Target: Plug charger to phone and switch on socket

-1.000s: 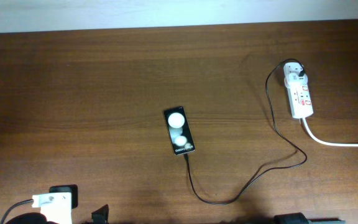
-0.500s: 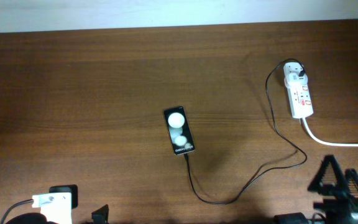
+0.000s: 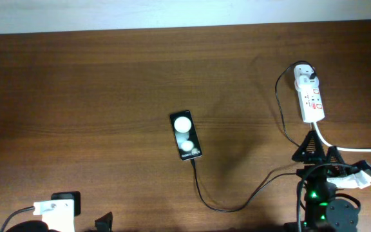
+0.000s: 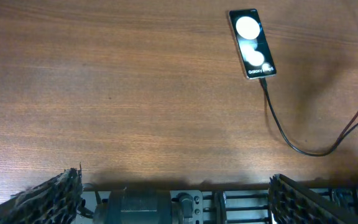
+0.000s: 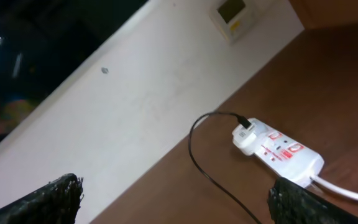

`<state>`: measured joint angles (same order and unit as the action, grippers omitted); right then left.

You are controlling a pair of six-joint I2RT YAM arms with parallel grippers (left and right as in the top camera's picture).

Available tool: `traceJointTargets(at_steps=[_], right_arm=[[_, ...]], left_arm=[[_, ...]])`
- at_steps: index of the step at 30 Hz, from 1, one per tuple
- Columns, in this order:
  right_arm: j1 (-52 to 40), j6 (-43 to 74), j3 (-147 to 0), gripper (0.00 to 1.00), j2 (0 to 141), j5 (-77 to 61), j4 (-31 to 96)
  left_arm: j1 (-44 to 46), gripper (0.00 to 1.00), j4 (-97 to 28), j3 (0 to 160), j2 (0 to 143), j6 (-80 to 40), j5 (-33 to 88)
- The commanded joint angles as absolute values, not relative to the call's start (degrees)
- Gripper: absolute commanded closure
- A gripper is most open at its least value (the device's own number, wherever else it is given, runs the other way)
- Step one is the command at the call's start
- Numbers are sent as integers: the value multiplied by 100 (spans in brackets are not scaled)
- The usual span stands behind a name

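Observation:
The black phone [image 3: 187,136] lies flat mid-table, also in the left wrist view [image 4: 252,43]. The thin black charger cable [image 3: 237,207] meets the phone's lower edge, loops right and runs up to its plug [image 3: 308,76] in the far end of the white socket strip [image 3: 312,100]. My right gripper [image 3: 321,153] is open and empty, just below the strip's near end, over its thick white cord [image 3: 350,149]. The right wrist view shows the strip [image 5: 281,151] and plug [image 5: 246,135] ahead of the open fingers [image 5: 173,190]. My left gripper [image 4: 173,180] is open and empty at the table's front edge.
A white wall runs along the table's far edge [image 3: 172,27], with a small wall panel [image 5: 232,14] on it. A white camera mount on the left arm's wrist [image 3: 57,207] sits at the front left corner.
My right arm has come up into the overhead view from the bottom right and moved toward the socket strip. The phone, the cable and the left arm have not moved.

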<state>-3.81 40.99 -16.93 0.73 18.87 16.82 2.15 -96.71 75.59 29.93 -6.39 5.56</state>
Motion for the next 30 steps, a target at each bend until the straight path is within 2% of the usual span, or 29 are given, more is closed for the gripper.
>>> traceJointTargets(at_steps=[1, 6, 11, 18, 30], right_arm=[[-412, 4097, -1293, 1, 30, 1940, 1424], [-412, 4097, -331, 1, 27, 1931, 211], [-412, 3638, -38, 1, 27, 1837, 143], [-412, 30, -32, 1, 25, 121, 449], [-412, -21, -32, 1, 25, 128, 449]], left_arm=[[191, 1, -9671, 7564, 2978, -550, 574], [191, 1, -9671, 7564, 2978, -550, 574], [191, 1, -9671, 7564, 2978, -550, 574], [191, 1, -9671, 7564, 2978, -550, 574], [191, 1, -9671, 7564, 2978, -550, 574]])
